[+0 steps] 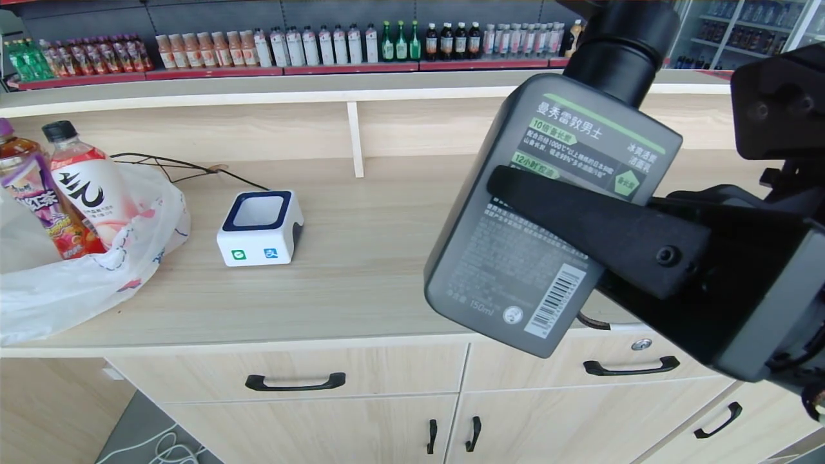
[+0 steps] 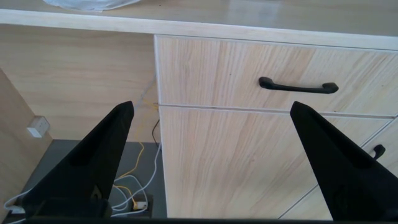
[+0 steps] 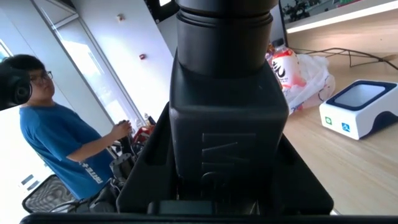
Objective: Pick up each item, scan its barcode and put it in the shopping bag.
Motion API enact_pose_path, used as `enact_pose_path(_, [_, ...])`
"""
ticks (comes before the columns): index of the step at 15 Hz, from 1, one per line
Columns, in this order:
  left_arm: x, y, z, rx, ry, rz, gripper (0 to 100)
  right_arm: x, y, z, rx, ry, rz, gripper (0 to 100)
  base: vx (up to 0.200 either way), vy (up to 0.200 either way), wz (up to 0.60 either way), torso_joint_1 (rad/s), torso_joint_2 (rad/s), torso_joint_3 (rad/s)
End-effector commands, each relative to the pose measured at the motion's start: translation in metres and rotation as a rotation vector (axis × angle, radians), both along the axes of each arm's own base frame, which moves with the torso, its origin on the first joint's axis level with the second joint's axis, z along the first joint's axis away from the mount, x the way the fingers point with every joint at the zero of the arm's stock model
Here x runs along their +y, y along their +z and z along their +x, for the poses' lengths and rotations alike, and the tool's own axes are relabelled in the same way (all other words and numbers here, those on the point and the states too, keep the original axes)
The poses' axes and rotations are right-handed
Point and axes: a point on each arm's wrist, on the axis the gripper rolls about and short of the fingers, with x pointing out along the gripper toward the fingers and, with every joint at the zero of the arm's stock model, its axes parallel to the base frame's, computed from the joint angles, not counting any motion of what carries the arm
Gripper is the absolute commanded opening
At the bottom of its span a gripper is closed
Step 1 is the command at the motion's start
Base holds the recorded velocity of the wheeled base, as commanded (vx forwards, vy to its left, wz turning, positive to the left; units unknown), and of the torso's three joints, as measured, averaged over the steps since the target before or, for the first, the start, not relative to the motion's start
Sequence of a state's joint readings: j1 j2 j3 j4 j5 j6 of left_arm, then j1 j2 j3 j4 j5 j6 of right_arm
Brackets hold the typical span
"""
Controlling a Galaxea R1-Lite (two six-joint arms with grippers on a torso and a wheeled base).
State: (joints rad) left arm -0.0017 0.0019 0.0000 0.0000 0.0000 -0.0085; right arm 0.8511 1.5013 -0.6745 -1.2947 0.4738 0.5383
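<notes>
Jaws of the left gripper (image 2: pixel 211 168) are standing wide apart and holding nothing, facing the drawer fronts (image 2: pixel 249 137) below the surface (image 1: pixel 361 258). At the left edge of the head view, the shopping bag (image 1: pixel 148 212) is lying slumped open on the surface. It is already carrying two drinks, a purple-labelled bottle (image 1: pixel 29 187) and a pink-labelled bottle (image 1: pixel 90 187), leaning side by side. Left of centre, the scanner (image 1: pixel 260 227) is sitting with its window facing up. At the right, the right gripper (image 1: pixel 535 200) is clamping a grey bottle (image 1: pixel 490 270), which is raised and tilted with its barcode (image 1: pixel 555 299) facing the camera. Scanning appears to be the step in hand. Next, the grey bottle is probably needing to travel left over the scanner, barcode turned down toward the window, before going into the bag.
</notes>
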Motion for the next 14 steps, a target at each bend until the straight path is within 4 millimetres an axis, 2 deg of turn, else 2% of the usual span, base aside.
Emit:
enact_pose_path(1, [0.0000,0.0000,0.0000,0.000,0.000,-0.001,100,0.0002,0.0004,0.0001,-0.001,0.000,0.001,0,0.000,0.000,0.00,0.000,0.00,0.000])
enact_pose_path(14, [0.0000,0.0000,0.0000,0.000,0.000,-0.001,100,-0.0023,-0.0025,-0.0002,-0.021,-0.049,-0.004,0,0.000,0.000,0.00,0.000,0.00,0.000])
